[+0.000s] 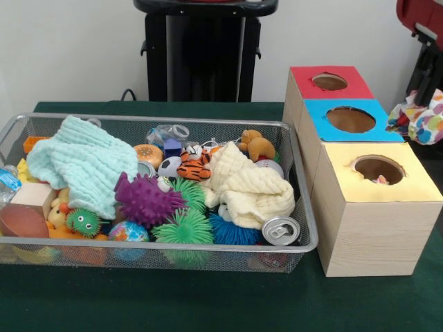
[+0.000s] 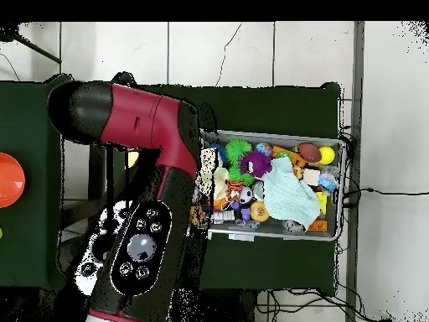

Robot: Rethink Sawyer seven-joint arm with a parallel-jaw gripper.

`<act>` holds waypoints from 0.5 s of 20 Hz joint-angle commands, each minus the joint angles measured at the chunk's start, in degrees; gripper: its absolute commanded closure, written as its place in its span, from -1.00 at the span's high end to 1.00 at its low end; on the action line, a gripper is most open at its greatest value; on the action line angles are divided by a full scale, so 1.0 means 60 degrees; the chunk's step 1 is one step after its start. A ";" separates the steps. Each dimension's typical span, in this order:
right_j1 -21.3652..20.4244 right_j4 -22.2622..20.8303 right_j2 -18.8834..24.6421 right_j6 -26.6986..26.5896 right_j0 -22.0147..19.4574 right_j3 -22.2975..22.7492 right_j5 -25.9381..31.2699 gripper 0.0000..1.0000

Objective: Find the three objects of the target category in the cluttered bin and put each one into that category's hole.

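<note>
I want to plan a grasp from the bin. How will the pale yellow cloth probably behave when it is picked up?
The pale yellow cloth looks soft and bunched in folds, so it will probably hang floppy and unfold when lifted. It seems light for its bulk. It lies over toys and beside the silver can, so a lift may drag or uncover neighbours in the wire bin.

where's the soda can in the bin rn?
Front view: the soda can lies in the wire bin's near right corner, beside the cream cloth and blue spiky ball.
</note>
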 commanded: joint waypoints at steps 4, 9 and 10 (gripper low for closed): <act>-0.0414 -0.0540 0.1470 -0.0762 -0.0431 0.2154 -0.0598 -1.00; -0.0369 -0.0833 0.1676 -0.1261 -0.0689 0.2181 -0.1112 -1.00; -0.0335 -0.0890 0.1716 -0.1268 -0.0716 0.2146 -0.1186 -1.00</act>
